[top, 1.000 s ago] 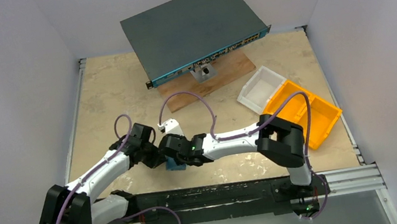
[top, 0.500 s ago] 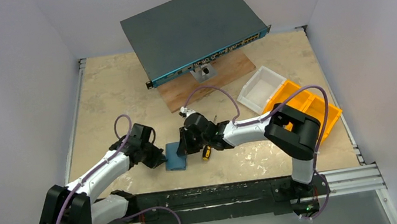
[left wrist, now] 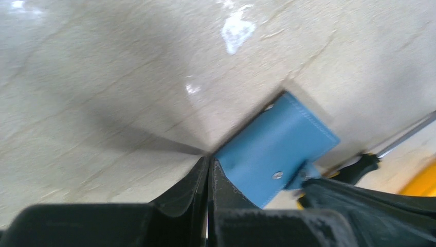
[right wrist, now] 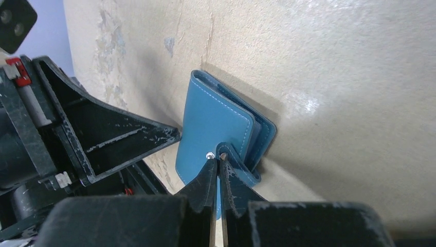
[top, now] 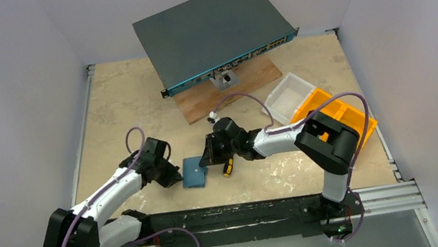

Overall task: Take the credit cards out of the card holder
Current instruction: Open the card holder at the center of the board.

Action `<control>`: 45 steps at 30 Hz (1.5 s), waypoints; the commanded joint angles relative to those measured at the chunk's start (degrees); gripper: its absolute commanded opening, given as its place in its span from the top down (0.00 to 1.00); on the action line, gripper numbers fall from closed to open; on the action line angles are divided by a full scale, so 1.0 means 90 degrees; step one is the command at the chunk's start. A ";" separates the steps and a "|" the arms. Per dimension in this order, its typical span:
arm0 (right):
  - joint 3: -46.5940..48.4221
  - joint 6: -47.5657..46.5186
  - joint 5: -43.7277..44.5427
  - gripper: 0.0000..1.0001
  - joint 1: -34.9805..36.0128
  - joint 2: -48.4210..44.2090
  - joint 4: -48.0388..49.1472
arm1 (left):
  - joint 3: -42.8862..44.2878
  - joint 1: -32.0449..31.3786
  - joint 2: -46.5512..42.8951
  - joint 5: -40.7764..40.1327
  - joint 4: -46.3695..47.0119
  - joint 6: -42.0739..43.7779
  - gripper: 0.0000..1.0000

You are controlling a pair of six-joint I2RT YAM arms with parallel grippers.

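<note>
Top external: card holder (top: 195, 172) lies folded on beige stone-look table (top: 121, 99), no cards out, all extraction left. Right gripper (right wrist: 216, 160) at its 3 o'clock pinches the snap tab; left gripper (left wrist: 207, 163) at 9 o'clock, fingers pressed together, empty. Smooth stitched teal leather, flat rectangle, metal stud

The right gripper (top: 206, 161) has drawn back, uncovering the card holder (top: 195, 172).

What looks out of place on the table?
A black-and-yellow screwdriver lies loose just right of the card holder, close to the right end effector; it looks stray for a card task. Nothing spilled or damaged shows.
</note>
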 commanded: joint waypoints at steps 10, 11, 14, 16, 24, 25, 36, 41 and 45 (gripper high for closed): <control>0.1258 -0.0484 0.0631 1.00 0.0288 -0.0921 -0.1634 | 0.1060 0.0001 -0.1622 -0.0803 -0.2106 0.1700 0.67; 0.1408 -0.0514 0.0622 1.00 0.0364 -0.0825 -0.1699 | 0.1113 0.0001 -0.1712 -0.0847 -0.2175 0.1749 0.66; 0.1929 -0.0546 0.0618 1.00 0.0618 -0.0521 -0.1982 | 0.1201 0.0004 -0.1950 -0.1002 -0.2388 0.1795 0.65; 0.2191 -0.0551 0.0641 1.00 0.0768 -0.0339 -0.2115 | 0.1188 0.0001 -0.2068 -0.1086 -0.2472 0.1816 0.65; 0.2245 -0.0529 0.1098 1.00 0.0778 -0.0163 -0.2557 | 0.0904 0.0050 -0.2107 -0.1129 -0.2415 0.1833 0.69; 0.2167 -0.0569 0.1237 1.00 0.0740 -0.0198 -0.2619 | 0.0868 0.0050 -0.2087 -0.1098 -0.2374 0.1808 0.70; 0.1408 -0.1122 0.1546 1.00 0.0325 0.0218 -0.2613 | 0.0642 0.0050 -0.1475 -0.0622 -0.1605 0.1741 0.76; 0.1486 -0.1239 0.1592 1.00 0.0330 0.0624 -0.2546 | 0.0564 0.0050 -0.1056 -0.0542 -0.1307 0.1630 0.81; 0.1525 -0.1333 0.1721 1.00 0.0330 0.0732 -0.2579 | 0.0428 0.0047 -0.0829 -0.0430 -0.0967 0.1609 0.86</control>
